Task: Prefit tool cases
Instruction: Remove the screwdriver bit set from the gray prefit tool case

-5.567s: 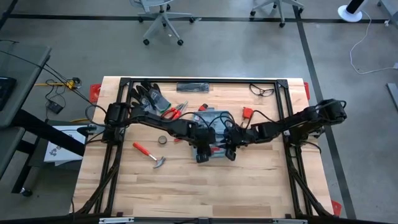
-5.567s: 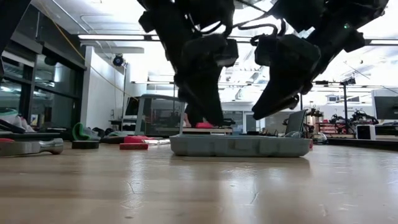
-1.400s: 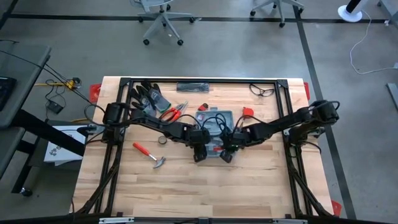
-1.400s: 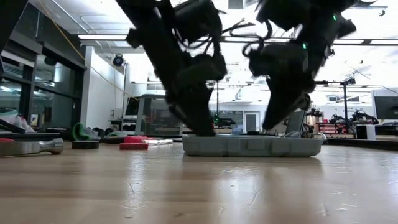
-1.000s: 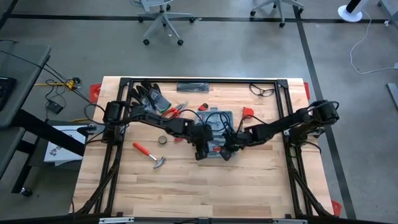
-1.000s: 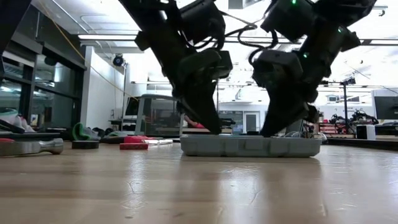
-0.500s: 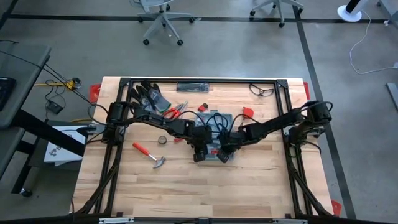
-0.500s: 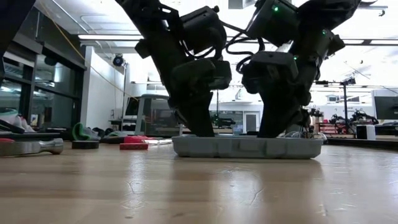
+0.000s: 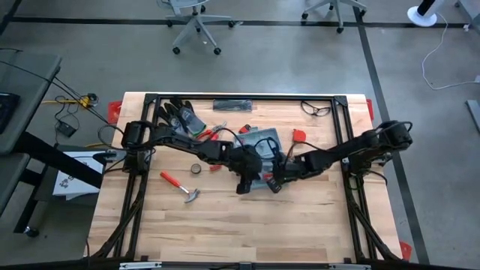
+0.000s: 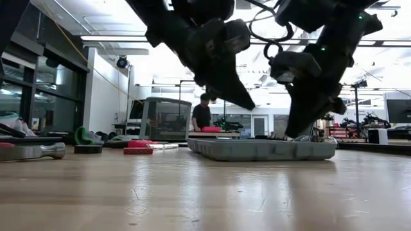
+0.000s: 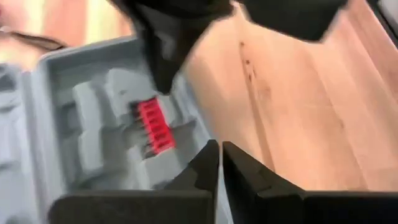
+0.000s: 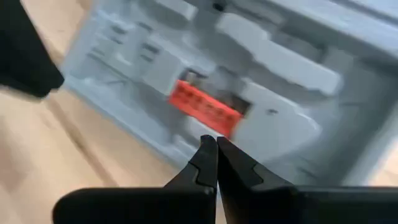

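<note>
Only the left arm has lifted off the tool case (image 9: 259,142) since half a second back; the case sits skewed now, mid-bench toward the far edge. Left pincer (image 9: 244,186) and right pincer (image 9: 273,184) hang just over its near rim, both closed, gripping nothing. Risk, my read: closed tips coming back down could shove the loose case further or dislodge the red insert (image 12: 205,107) from its recess. No readable brand or writing anywhere.
</note>
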